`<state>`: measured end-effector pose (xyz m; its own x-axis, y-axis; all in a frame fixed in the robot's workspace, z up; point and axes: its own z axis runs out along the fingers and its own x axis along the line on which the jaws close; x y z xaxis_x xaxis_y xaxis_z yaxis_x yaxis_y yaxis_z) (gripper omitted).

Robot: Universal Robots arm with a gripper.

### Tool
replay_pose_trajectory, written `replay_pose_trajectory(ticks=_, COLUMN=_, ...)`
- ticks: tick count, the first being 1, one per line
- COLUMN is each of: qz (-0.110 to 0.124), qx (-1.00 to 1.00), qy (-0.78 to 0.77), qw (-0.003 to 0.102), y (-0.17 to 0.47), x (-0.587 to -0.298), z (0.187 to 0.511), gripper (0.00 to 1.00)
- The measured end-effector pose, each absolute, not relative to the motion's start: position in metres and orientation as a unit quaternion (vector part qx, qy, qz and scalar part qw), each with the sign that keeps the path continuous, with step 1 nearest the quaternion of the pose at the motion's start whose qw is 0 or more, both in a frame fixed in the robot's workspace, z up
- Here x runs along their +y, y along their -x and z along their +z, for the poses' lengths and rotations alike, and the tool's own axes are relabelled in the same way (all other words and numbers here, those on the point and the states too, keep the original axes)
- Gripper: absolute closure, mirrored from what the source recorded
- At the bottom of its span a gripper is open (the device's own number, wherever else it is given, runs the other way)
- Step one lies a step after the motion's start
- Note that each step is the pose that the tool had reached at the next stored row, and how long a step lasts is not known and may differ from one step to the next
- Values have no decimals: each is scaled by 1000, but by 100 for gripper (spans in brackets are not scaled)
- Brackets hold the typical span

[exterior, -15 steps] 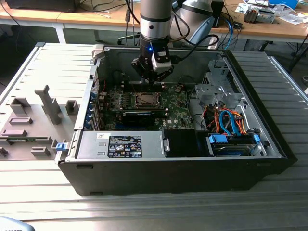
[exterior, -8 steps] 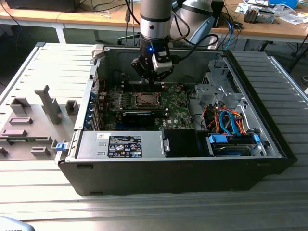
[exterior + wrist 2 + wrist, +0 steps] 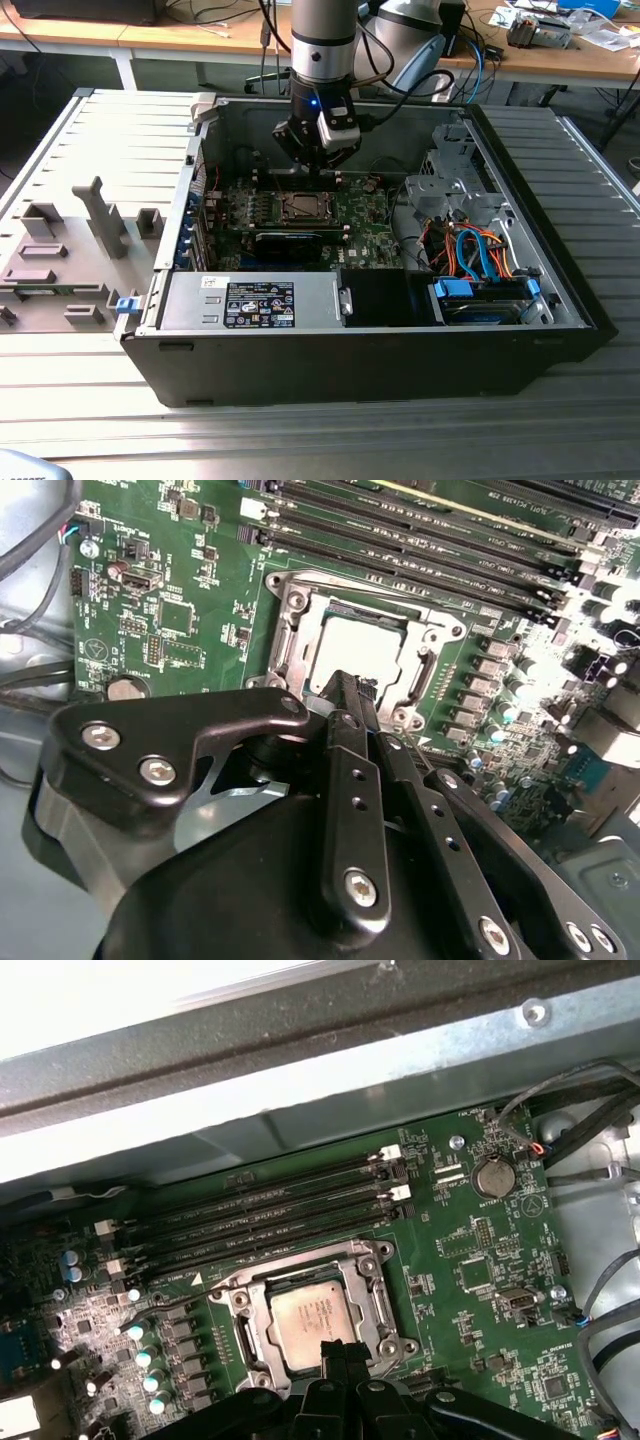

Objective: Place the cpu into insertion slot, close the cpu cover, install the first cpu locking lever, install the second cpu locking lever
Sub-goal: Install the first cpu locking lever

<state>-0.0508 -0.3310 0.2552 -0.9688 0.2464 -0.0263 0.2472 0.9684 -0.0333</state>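
Note:
The cpu (image 3: pixel 313 1316), a dull silver-grey square, lies in the insertion slot (image 3: pixel 299 207) on the green motherboard. The cpu cover (image 3: pixel 243 1312), a thin silver frame, lies flat around the chip, and its window shows the chip's top (image 3: pixel 362 650). A thin metal lever (image 3: pixel 300 1263) runs along the socket's edge beside the memory slots. My gripper (image 3: pixel 312 170) hangs inside the case just above the socket's rim. In both wrist views its black fingers (image 3: pixel 345 695) are pressed together with nothing between them, their tips (image 3: pixel 338 1348) at the socket's edge.
The open black computer case (image 3: pixel 360 370) lies on a slatted metal table. Long black memory slots (image 3: pixel 270 1215) sit beside the socket, and a black card (image 3: pixel 290 243) lies in front of it. Drive bays with orange and blue cables (image 3: pixel 478 255) fill the exterior view's right. Grey fixtures (image 3: pixel 70 250) stand on the left.

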Motion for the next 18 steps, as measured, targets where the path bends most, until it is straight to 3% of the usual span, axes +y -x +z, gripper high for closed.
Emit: replay_pose_trajectory(ticks=18, qz=-18, qx=996, qy=-92, qw=12, y=51, x=-331, z=255, gripper=89)
